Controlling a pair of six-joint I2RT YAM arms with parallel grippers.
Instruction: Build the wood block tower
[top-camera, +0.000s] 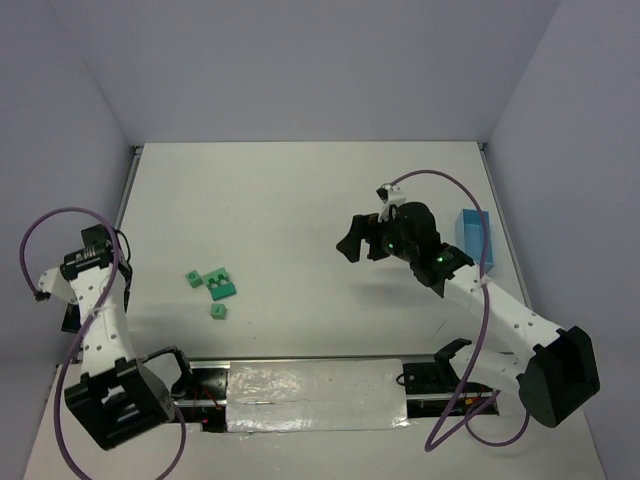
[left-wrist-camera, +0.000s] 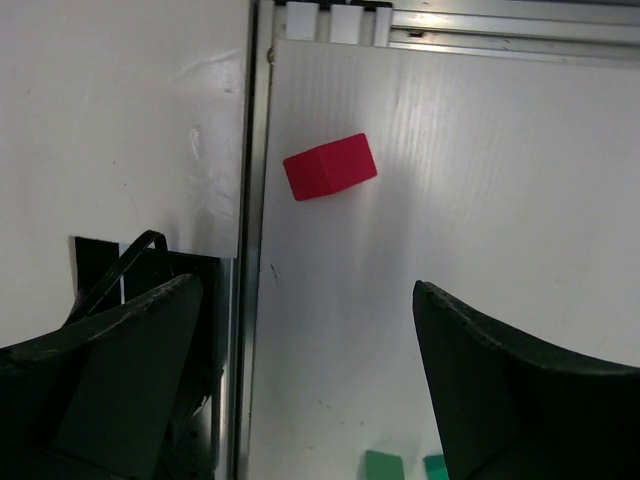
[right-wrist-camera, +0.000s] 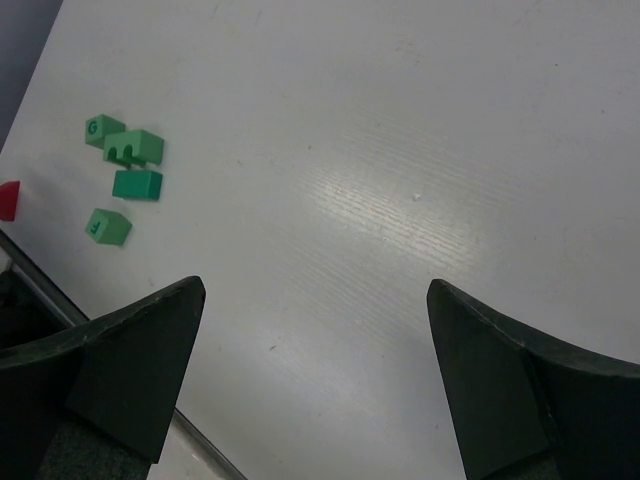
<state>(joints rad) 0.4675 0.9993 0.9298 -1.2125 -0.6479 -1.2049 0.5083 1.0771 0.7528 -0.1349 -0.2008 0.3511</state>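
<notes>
Several small green blocks lie loose in a cluster on the left part of the white table, none stacked. The right wrist view shows a lettered cube, an arched block, a brick and another cube. The red block lies alone near the table's edge seam. A sliver of the red block also shows left of the green ones. My left gripper is open and empty, short of the red block. My right gripper hovers open over mid-table, far right of the blocks.
A light blue tray stands at the table's right edge, behind the right arm. An aluminium rail runs past the red block. A foil-covered strip lies along the near edge between the arm bases.
</notes>
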